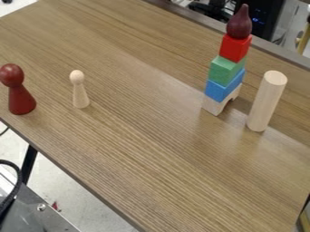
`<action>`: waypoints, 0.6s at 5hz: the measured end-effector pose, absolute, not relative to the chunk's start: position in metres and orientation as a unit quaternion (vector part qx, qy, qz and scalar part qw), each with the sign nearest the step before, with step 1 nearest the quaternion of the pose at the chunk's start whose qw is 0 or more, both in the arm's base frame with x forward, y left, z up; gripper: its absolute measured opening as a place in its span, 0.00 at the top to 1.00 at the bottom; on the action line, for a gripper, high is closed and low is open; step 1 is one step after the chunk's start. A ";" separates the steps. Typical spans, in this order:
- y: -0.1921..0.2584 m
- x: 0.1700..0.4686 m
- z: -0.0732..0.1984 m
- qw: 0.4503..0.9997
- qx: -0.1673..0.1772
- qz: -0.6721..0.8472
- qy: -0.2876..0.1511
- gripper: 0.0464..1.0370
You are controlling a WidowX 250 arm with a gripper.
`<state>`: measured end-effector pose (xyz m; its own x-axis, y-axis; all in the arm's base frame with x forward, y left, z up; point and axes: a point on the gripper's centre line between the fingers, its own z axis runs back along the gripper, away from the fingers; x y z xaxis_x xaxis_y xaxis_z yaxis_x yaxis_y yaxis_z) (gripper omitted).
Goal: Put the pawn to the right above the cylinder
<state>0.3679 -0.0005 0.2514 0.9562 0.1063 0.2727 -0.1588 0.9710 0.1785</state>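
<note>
How far open the fingers are, or what they hold, I cannot tell; the cylinder (266, 102) stands upright.

Bright room. Soft, pale shine on brown wooden tabletop (151, 149), middle to right. Dim shadow near tall, pale wooden cylinder (266, 102). Tiny blue lights (259, 20) glow on black box (277, 16) behind.

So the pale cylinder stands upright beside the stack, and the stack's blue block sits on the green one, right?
No, the camera view shows the green block sitting on the blue block; the pale cylinder does stand upright beside the stack.
</note>
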 end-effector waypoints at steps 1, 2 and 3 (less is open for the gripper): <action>-0.001 0.370 0.240 0.986 0.100 0.066 -0.114 0.04; 0.032 0.372 0.255 0.977 0.059 0.167 -0.120 0.04; 0.088 0.361 0.261 0.949 0.030 0.292 -0.115 0.04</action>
<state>0.3610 0.0884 0.2606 0.8036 0.5466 0.2354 -0.5605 0.8281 -0.0092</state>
